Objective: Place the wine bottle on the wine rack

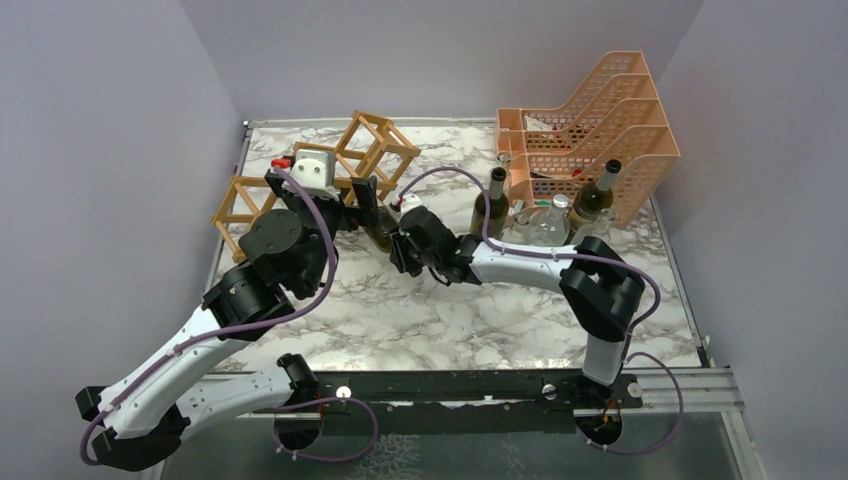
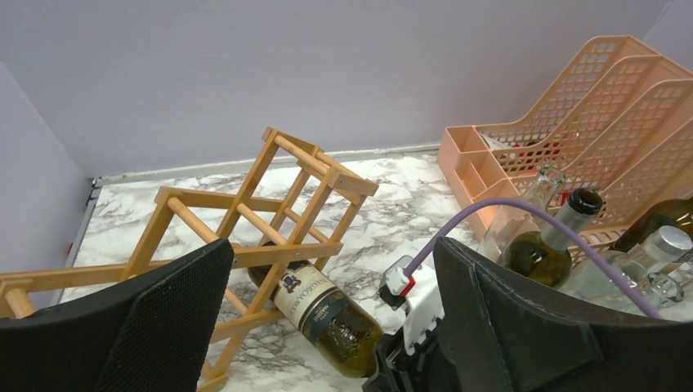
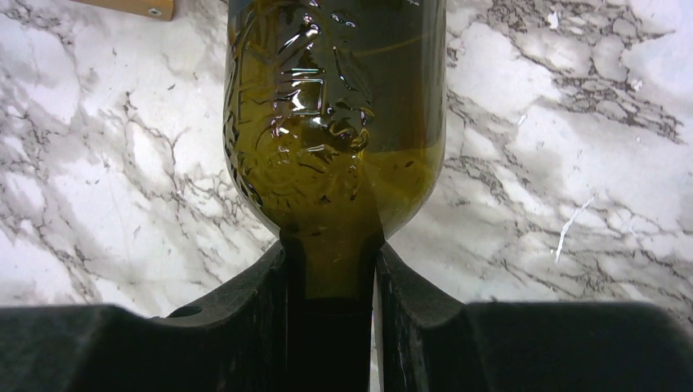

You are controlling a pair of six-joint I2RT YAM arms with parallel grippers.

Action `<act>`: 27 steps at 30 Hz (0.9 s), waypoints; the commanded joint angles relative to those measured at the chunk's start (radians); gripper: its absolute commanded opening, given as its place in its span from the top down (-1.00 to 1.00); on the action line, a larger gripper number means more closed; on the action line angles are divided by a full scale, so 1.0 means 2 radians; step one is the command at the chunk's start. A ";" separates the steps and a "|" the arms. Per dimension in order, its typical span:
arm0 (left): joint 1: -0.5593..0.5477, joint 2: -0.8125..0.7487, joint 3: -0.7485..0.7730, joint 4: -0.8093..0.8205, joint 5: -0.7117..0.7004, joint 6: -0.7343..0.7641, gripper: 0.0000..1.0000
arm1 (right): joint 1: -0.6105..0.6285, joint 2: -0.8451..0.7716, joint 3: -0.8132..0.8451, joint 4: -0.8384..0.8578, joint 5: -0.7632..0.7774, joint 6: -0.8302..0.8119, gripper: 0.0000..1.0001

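The right gripper (image 3: 331,286) pinches the bottle (image 2: 323,314) by its neck. The bottle lies on its side, bottom end inside the rack (image 2: 319,161). The left gripper (image 2: 331,269) gapes wide beside the rack.

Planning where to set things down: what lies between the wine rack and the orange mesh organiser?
Bare marble table in the left wrist view; nearer the arms, the right gripper, holding the wine bottle, and its purple cable cross it.

Wine bottle (image 3: 335,131) neck in right end effector (image 3: 331,265)
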 commanded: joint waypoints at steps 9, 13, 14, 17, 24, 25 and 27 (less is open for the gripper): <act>-0.002 0.022 0.043 -0.025 0.046 -0.009 -0.98 | -0.003 0.050 0.097 0.110 -0.030 -0.068 0.98; -0.002 0.027 0.053 -0.030 0.048 -0.010 -0.98 | -0.007 0.072 0.125 0.103 -0.025 -0.065 0.98; -0.002 0.027 0.055 -0.031 0.049 -0.010 -0.98 | -0.008 0.079 0.133 0.102 -0.020 -0.063 0.96; -0.002 0.030 0.061 -0.034 0.048 -0.011 -0.98 | -0.008 0.100 0.160 0.086 0.004 -0.045 0.93; -0.002 0.032 0.074 -0.046 0.045 -0.010 -0.98 | -0.008 0.134 0.197 0.068 0.060 0.023 0.91; -0.002 0.032 0.075 -0.047 0.045 -0.010 -0.98 | -0.009 0.136 0.196 0.072 0.065 0.029 0.91; -0.002 0.031 0.077 -0.049 0.045 -0.011 -0.98 | -0.009 0.138 0.195 0.079 0.077 0.037 0.91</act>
